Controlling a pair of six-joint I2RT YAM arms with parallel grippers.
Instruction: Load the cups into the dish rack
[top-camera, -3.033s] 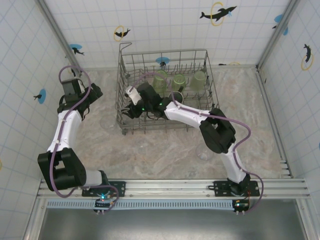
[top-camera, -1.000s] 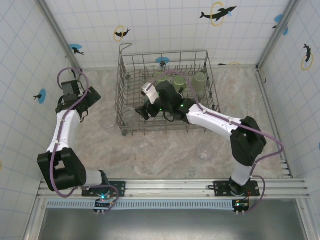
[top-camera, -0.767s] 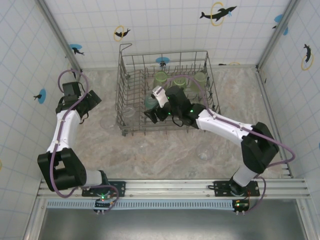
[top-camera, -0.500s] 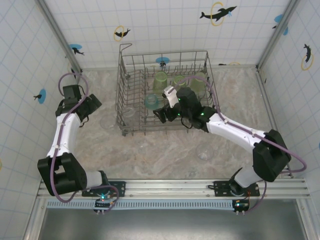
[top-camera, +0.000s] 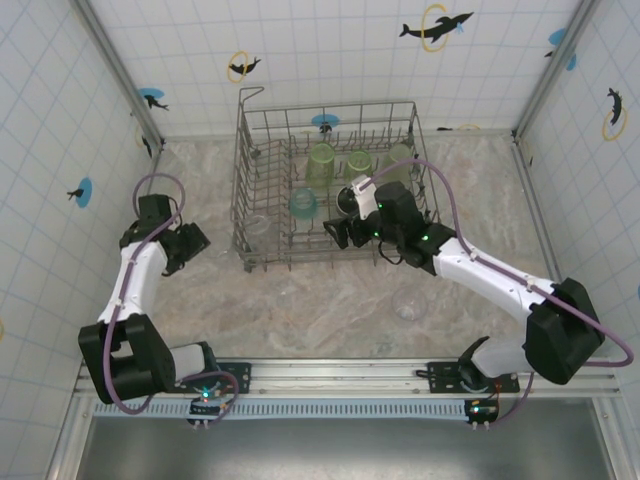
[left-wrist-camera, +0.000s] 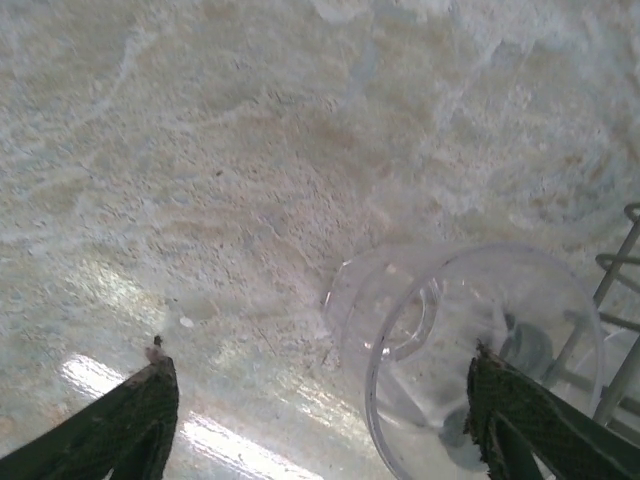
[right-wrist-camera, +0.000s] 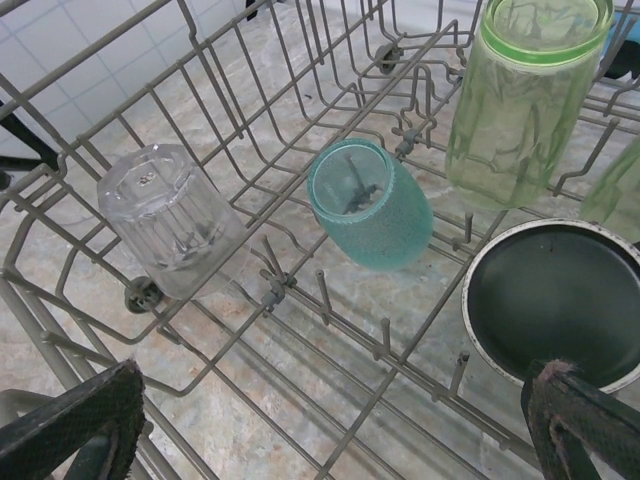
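Note:
A clear cup (left-wrist-camera: 470, 340) stands upright on the table, just left of the dish rack (top-camera: 330, 105). My left gripper (left-wrist-camera: 320, 420) is low over it, open, with the cup close to the right finger (left-wrist-camera: 520, 425) and well apart from the left one. In the top view the left gripper (top-camera: 192, 243) sits beside the rack's left wall. My right gripper (right-wrist-camera: 335, 440) hangs open over the rack's front, holding nothing. In the rack (right-wrist-camera: 275, 285) stand a clear cup (right-wrist-camera: 170, 215), a teal cup (right-wrist-camera: 370, 205), a green tumbler (right-wrist-camera: 525, 90) and a black mug (right-wrist-camera: 560, 300).
Another clear cup (top-camera: 407, 305) stands on the table in front of the rack's right corner. Three green tumblers (top-camera: 358, 163) line the rack's back row. Tiled walls close in the table on three sides.
The right gripper has pulled back to the right across the rack, leaving the teal cup in it. The left gripper has come down and nearer, to the clear cup, its jaws narrowing a little.

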